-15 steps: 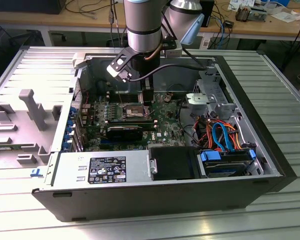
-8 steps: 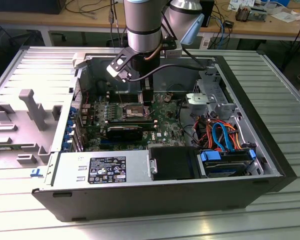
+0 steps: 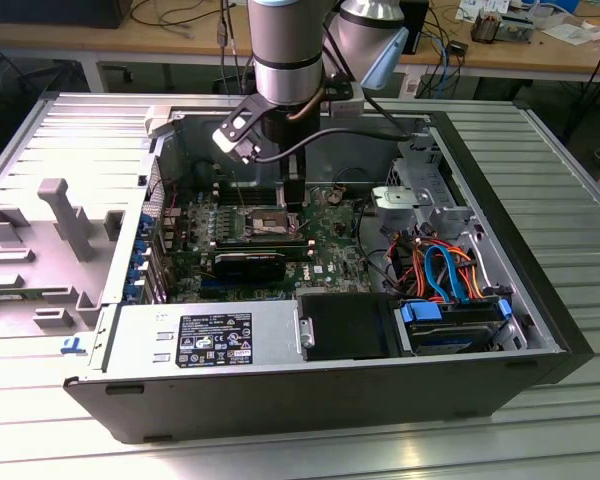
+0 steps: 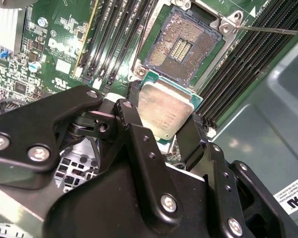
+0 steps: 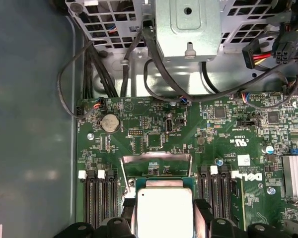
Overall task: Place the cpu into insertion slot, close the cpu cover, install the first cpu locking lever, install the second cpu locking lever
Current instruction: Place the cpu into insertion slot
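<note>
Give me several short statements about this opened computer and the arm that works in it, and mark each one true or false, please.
1. The end effector is shut on the cpu. True.
2. The cpu already sits in the insertion slot. False: the slot's contacts lie bare, and the cpu is held clear of them in the end effector.
3. The cpu cover is closed over the insertion slot. False: it stands raised, and the slot is uncovered.
4. A round coin battery sits on the green motherboard. True.
</note>
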You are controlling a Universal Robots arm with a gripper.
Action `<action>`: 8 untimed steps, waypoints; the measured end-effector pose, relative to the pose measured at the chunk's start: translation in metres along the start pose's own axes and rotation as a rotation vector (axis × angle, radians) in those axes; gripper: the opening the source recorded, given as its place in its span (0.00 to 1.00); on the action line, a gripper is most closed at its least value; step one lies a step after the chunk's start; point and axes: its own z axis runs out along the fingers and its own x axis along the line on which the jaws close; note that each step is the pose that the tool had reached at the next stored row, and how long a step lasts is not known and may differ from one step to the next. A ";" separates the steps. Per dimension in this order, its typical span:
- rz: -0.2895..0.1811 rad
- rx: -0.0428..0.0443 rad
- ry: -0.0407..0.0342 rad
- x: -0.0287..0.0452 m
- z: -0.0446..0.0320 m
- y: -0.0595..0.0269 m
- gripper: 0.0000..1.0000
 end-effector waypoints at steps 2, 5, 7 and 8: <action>0.007 -0.0001 -0.0006 0.0000 0.0000 0.0000 0.54; -0.007 0.0001 0.0005 0.0001 0.0001 0.0000 0.54; -0.018 0.0003 0.0015 0.0000 0.0000 -0.0001 0.54; -0.019 0.0003 0.0015 0.0000 0.0000 0.0000 0.54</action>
